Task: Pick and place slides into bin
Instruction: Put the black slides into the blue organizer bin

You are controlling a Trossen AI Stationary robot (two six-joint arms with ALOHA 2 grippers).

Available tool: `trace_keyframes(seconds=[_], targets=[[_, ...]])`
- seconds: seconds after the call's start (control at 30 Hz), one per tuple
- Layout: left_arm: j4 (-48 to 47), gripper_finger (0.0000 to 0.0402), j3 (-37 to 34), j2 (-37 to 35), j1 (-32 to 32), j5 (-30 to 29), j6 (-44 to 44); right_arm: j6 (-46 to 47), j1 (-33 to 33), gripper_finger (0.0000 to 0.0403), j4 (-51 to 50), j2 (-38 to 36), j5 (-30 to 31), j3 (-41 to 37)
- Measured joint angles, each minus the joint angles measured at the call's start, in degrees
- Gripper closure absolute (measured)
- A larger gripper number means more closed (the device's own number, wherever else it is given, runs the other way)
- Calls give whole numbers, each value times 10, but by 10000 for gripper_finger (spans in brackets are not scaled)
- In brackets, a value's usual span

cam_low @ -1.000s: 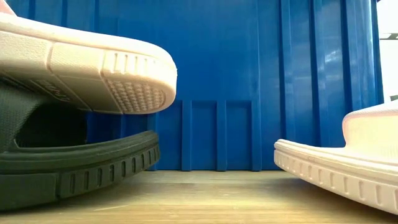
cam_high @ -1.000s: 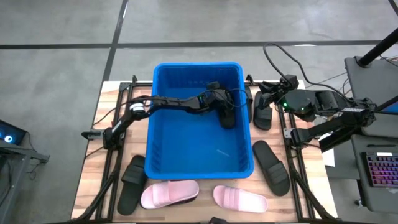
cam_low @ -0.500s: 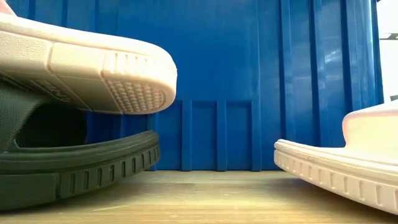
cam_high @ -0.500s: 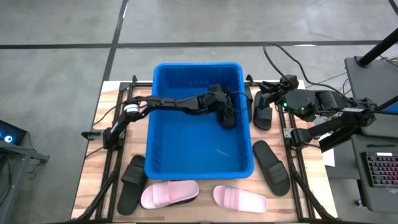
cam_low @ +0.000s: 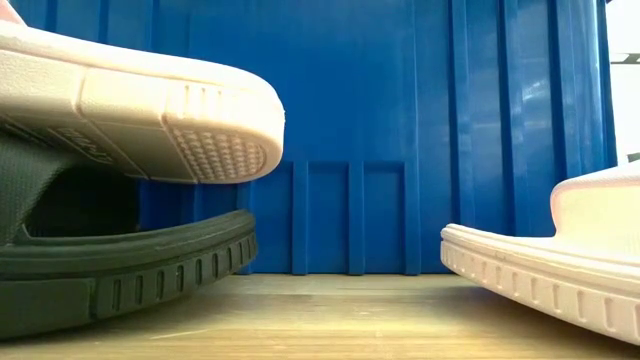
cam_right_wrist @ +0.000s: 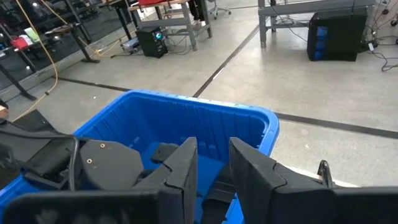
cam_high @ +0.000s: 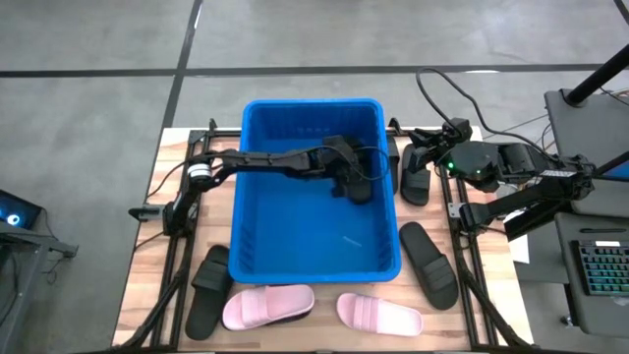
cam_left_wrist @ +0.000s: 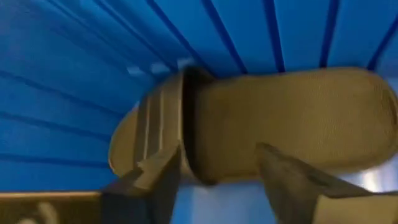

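Observation:
The blue bin (cam_high: 251,197) stands mid-table. One black slide (cam_high: 360,187) lies on the bin's floor at the far right; it also shows in the left wrist view (cam_left_wrist: 280,118). My left gripper (cam_high: 344,169) is open just above it, its fingers (cam_left_wrist: 155,177) near the strap end. My right gripper (cam_high: 421,155) is open over another black slide (cam_high: 415,183) that lies outside the bin's right wall. A third black slide (cam_high: 429,262) lies at the right. A fourth black slide (cam_high: 207,289) and two pink slides (cam_high: 267,307) (cam_high: 379,315) lie near the front edge.
In the low view the left pink slide's toe (cam_low: 150,110) rests on the black slide (cam_low: 130,265), with the other pink slide (cam_low: 550,270) at the right and the bin's near wall (cam_low: 400,130) behind. Cables and a keyboard (cam_high: 600,270) lie off the table's right.
My left arm has drawn back a little toward the table's left edge inside the bin. The black slide stays lying on the bin's floor.

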Motion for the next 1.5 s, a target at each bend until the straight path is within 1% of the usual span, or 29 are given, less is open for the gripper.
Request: trace_keyframes(seconds=[0.1,0.2,0.33,0.4,0.5,0.6,0.8,0.93,1.0,1.1,1.2,1.3,1.43,1.5], targets=[[-19,280,0,0,5,6,-5,0,0,317,0,0,0,0],[-29,325,-1,0,12,7,-44,0,0,314,0,0,0,0],[-44,378,-1,0,25,5,-107,0,0,317,0,0,0,0],[-56,395,-1,0,31,-3,-124,0,0,320,0,0,0,0],[-71,398,-1,0,39,-22,-139,0,0,324,0,0,0,0],[-72,401,-1,0,48,-20,-150,0,0,327,-1,0,0,0],[-75,401,-3,3,67,59,-156,0,0,326,-1,0,0,0],[-73,401,-5,6,80,157,-165,0,0,322,-1,0,0,0],[-65,401,-5,8,82,166,-174,0,0,321,-1,0,0,0],[-63,402,-6,10,87,164,-195,0,0,325,-1,0,0,0],[-56,402,-6,10,90,163,-195,0,0,330,-1,0,0,0],[-76,402,-7,10,95,166,-224,0,0,332,-1,0,0,0],[-78,402,-8,10,107,227,-294,0,0,330,0,0,0,0],[-69,402,-8,10,111,231,-323,1,0,327,0,0,0,0]])
